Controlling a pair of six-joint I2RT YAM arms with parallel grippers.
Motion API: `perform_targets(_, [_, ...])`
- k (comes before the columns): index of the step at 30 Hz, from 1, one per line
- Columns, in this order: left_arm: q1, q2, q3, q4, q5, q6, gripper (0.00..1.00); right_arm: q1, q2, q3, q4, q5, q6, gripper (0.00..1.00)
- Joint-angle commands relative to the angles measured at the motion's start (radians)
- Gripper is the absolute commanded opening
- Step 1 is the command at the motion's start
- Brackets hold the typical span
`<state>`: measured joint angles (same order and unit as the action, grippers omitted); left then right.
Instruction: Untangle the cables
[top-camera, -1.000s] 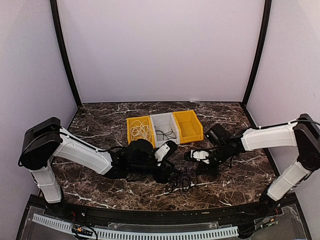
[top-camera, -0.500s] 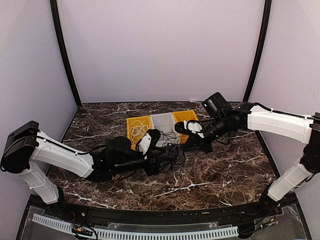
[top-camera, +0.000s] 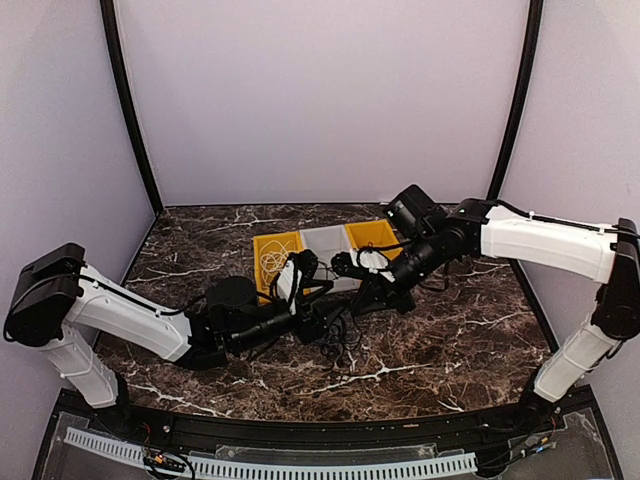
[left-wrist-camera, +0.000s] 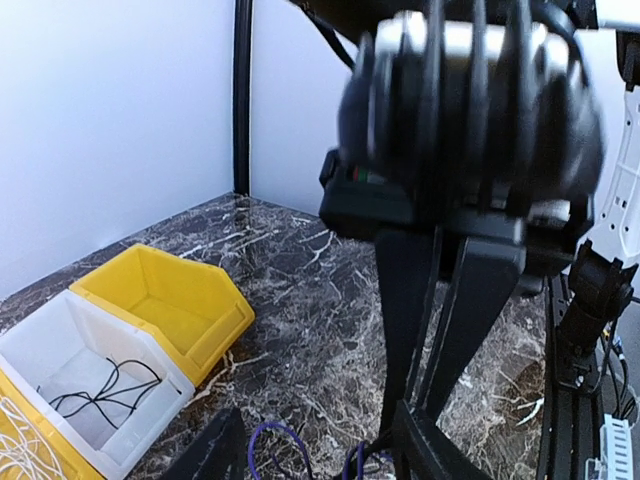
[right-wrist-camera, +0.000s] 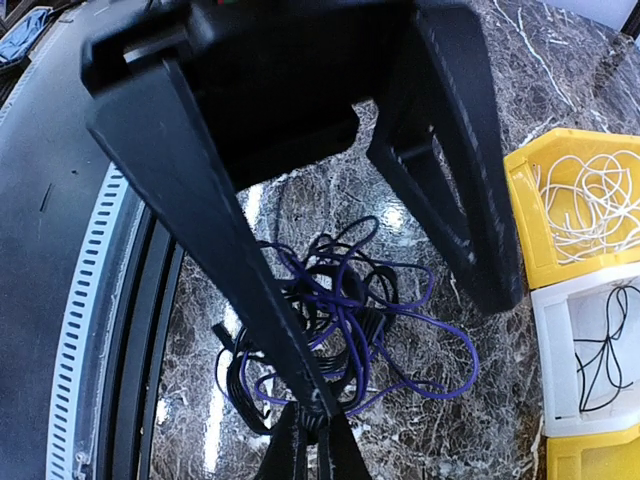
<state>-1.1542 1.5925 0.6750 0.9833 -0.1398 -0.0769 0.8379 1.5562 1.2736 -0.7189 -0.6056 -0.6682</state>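
Note:
A tangle of purple and black cables (right-wrist-camera: 360, 320) hangs over the marble table in front of the bins, and also shows in the top view (top-camera: 337, 328). My right gripper (right-wrist-camera: 312, 440) is shut on a black strand at the tangle's near edge. In the top view it (top-camera: 348, 298) sits just above the tangle. My left gripper (left-wrist-camera: 320, 455) is open, its fingers straddling the right gripper's fingers (left-wrist-camera: 400, 300), with purple loops (left-wrist-camera: 270, 440) between them. A white cable (right-wrist-camera: 590, 200) lies in the left yellow bin. A thin black cable (right-wrist-camera: 600, 360) lies in the white bin.
Three bins stand in a row behind the tangle: a yellow one (top-camera: 268, 248), a white one (top-camera: 322, 240) and a yellow one with nothing in it (top-camera: 372, 234). The black front rail (top-camera: 320, 432) runs along the near table edge. Both arms meet at mid-table.
My right gripper has swung left and toward the bins, closing in on the left gripper. The left gripper and the tangle have shifted left and back with it.

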Motion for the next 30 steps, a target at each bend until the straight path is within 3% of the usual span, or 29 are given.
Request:
perform_targets(1, [-0.002,0.057,0.014,0.015,0.146,0.059,0.5,0.007,-0.02,0.038,-0.019,-0.043,0.01,0.0])
perform_targets(5, [-0.002,0.104,0.026,0.011,0.233,0.067,0.4,0.007,-0.022,0.044,-0.034,-0.051,0.009,0.0])
perform_targets(10, [-0.002,0.169,0.037,0.015,0.055,0.068,0.32,0.007,-0.038,0.078,-0.073,-0.075,0.002,0.0])
perform_targets(15, [-0.002,0.175,-0.022,0.137,0.047,0.07,0.32,0.007,-0.061,0.1,-0.092,-0.085,0.008,0.0])
perform_targets(21, [-0.003,0.115,-0.071,0.237,0.107,0.057,0.46,0.007,-0.048,0.061,-0.081,-0.061,0.001,0.0])
perform_targets(30, [-0.003,0.118,-0.033,0.199,0.078,0.071,0.5,0.007,-0.02,0.093,-0.084,-0.082,0.004,0.0])
